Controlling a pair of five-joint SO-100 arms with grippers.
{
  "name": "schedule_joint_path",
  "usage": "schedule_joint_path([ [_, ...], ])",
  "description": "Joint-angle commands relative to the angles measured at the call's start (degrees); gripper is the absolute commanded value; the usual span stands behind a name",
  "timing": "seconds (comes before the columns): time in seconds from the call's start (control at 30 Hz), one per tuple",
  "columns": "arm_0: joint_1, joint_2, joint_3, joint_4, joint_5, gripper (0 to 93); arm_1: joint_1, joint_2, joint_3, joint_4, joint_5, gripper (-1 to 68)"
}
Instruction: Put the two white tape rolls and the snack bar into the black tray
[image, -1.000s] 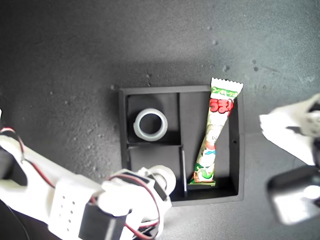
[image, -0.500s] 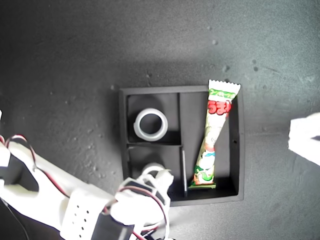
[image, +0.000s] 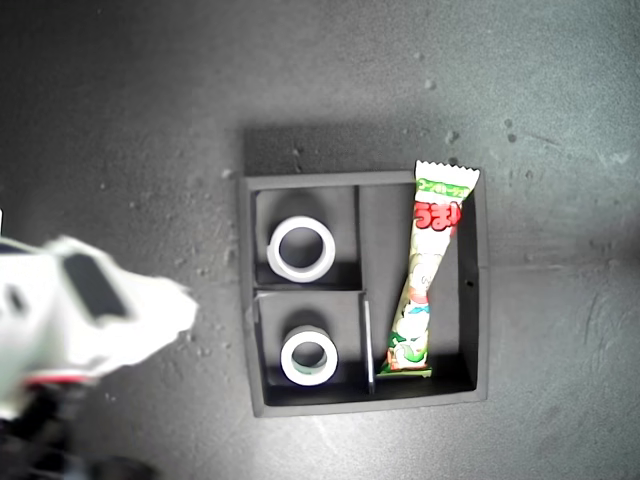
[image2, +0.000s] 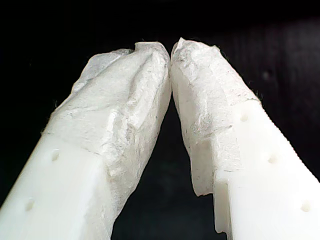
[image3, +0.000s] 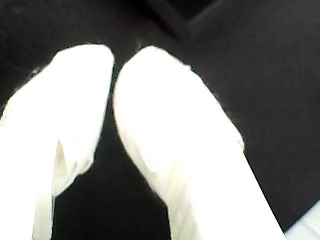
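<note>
With both white tape rolls (image: 301, 249) (image: 309, 355) and the snack bar (image: 428, 271) lying in the black tray (image: 478, 300), my first end effector (image2: 170, 52) and my second end effector (image3: 114, 67), tips together on nothing, should retreat clear.

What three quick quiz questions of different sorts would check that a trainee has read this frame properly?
1. True or false: each tape roll lies in its own small compartment of the tray.
2. Which item lies in the long compartment? A) upper roll B) snack bar C) lower roll
3. Fill in: the jaws of my first gripper are ____ with nothing between them.

Key:
1. True: the upper roll and the lower roll sit in separate small compartments on the exterior view's left of the tray.
2. B: the snack bar, its top end sticking out past the tray's rim.
3. Shut, as are those of my second gripper.
</note>
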Motion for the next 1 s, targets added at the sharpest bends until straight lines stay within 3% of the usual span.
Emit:
schedule_joint_path([
  [0.0,-0.09,20.65,21.36,-6.77,-2.64,0.1,-0.70,15.12,24.08,-7.29,-2.72,-0.7],
  [0.23,2.37,49.92,60.64,-20.65,-8.96,0.1,-2.02,48.60,70.66,-21.71,-5.01,-0.7],
  [0.43,6.42,66.88,84.29,-30.76,-13.01,0.1,-2.02,77.87,100.46,-24.70,-6.42,-0.7],
  [0.7,8.79,83.14,102.30,-31.38,-16.79,0.1,-1.93,78.84,116.54,-32.08,-9.49,-0.7],
  [0.97,10.72,83.32,110.74,-31.38,-20.13,0.0,-2.37,78.40,129.20,-40.69,-7.82,-0.7],
])
